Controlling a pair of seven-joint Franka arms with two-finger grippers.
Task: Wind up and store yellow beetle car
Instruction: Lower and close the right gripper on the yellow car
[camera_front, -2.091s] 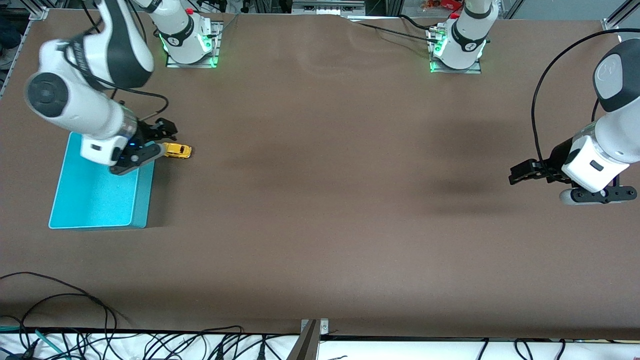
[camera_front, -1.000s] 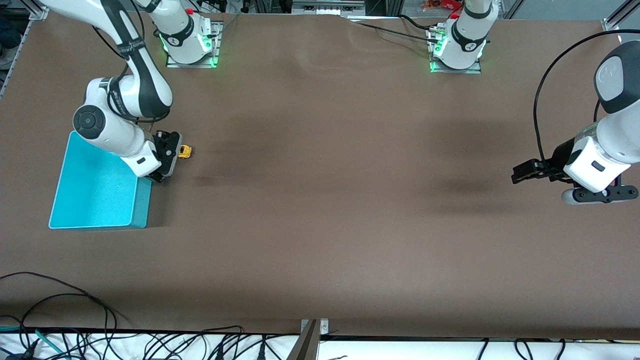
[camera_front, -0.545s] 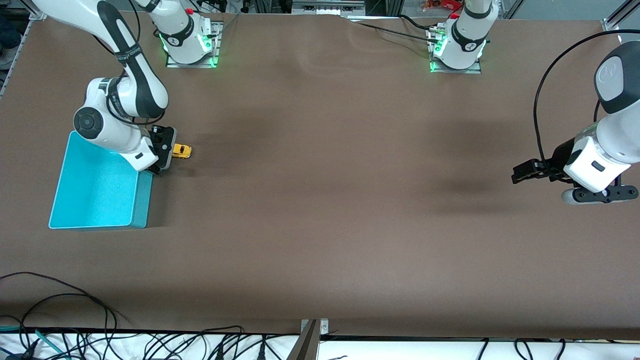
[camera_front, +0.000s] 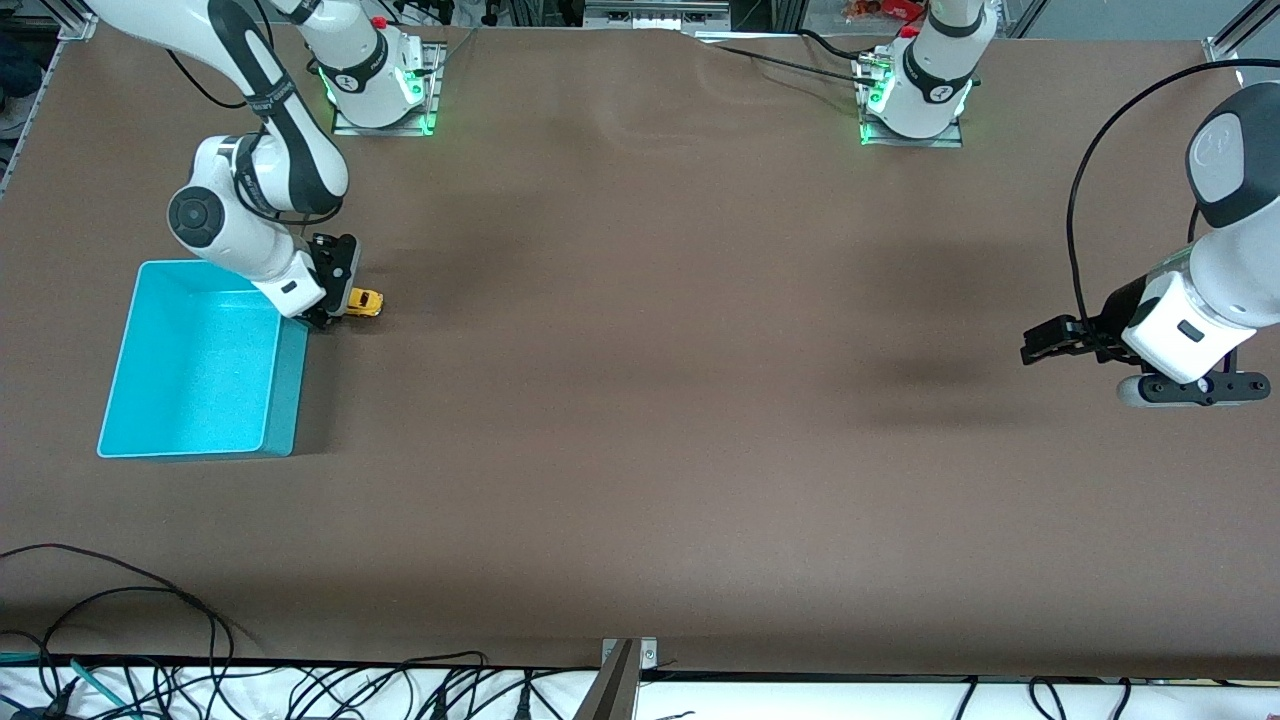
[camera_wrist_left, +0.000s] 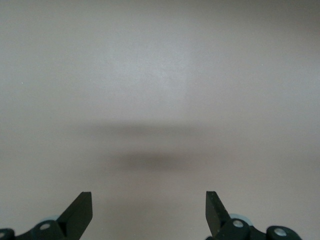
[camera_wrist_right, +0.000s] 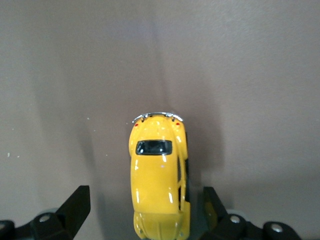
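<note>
Right hand (camera_wrist_right: 145, 210) astride yellow beetle car (camera_wrist_right: 159, 177)

No words, numbers or signs can be read here. The arms (camera_front: 270, 110) have small dark marks on their bands, near the upper left of the front view, but they are too tiny to make out. The car (camera_wrist_right: 159, 175) has no writing on it.
</note>
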